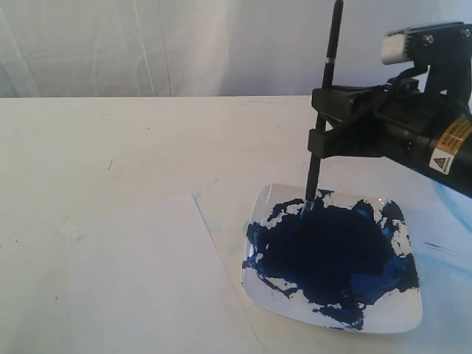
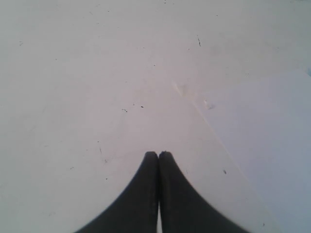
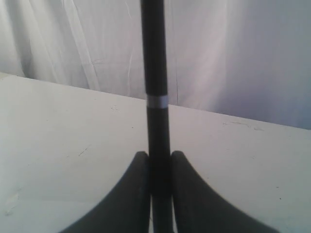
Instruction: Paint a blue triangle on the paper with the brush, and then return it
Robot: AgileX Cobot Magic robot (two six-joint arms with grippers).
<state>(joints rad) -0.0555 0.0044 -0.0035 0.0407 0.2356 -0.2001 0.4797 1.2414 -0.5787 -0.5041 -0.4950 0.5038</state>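
The paper is laid flat on the desk, its near edge cut off. Just beside it, the plate is flooded with navy paint, in which the bristles of the upright brush are hidden. The handle is clamped by the right tool. The left tool, seen only by its wrist camera, is closed on nothing.

Black right arm; yellow warning label; silver cylinder; curved black jaws.

Left gripper jaws were pressed together over the speckled table. Paper lay flat off to one side, its corner ahead of the tips.
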